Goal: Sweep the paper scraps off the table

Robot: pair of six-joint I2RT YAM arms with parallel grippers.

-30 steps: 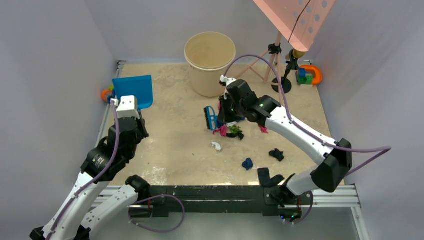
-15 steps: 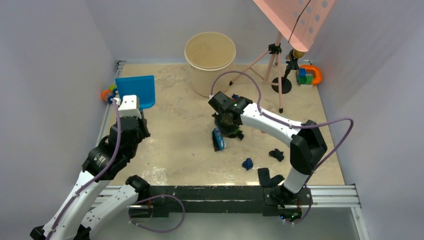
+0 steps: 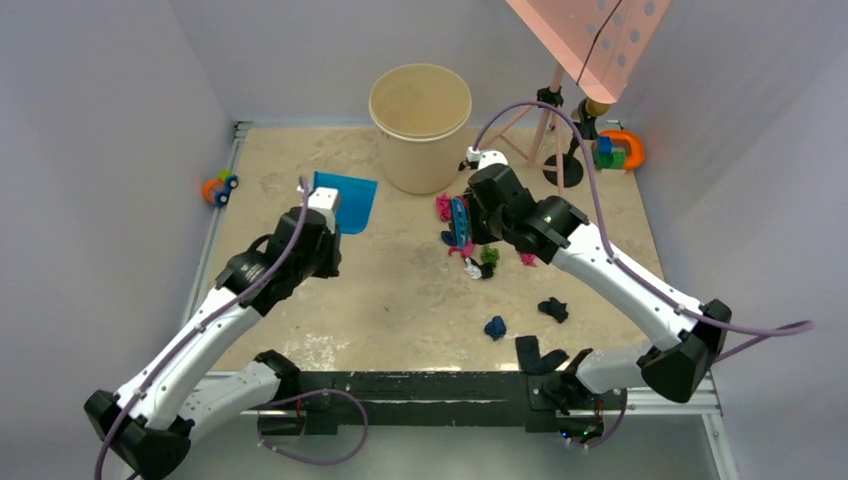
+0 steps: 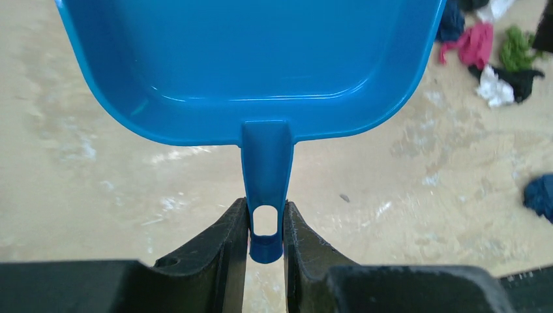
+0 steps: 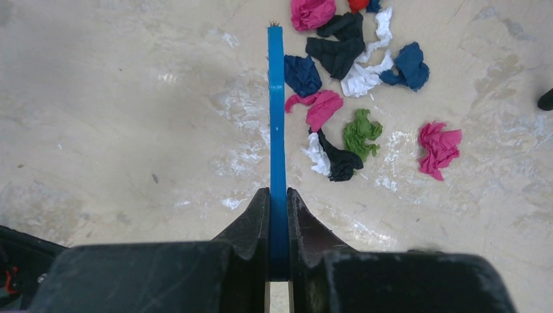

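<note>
Both are clamped: left hand (image 4: 266, 216) on the handle of the blue dustpan (image 4: 248, 59), right hand (image 5: 277, 195) on the blue brush (image 5: 276, 117) beside the paper scraps (image 5: 324, 107).

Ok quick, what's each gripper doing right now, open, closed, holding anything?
The left gripper is closed on the handle of the blue dustpan.
The right gripper is closed on the blue brush.

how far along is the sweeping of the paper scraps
Done: most paper scraps lie bunched beside the brush. In hand: the right hand grips the brush, the left hand grips the dustpan handle. Left: the dustpan shows empty, so no scrap is collected yet, and a dark blue wad and a black wad lie apart from the bunch on the table.
</note>
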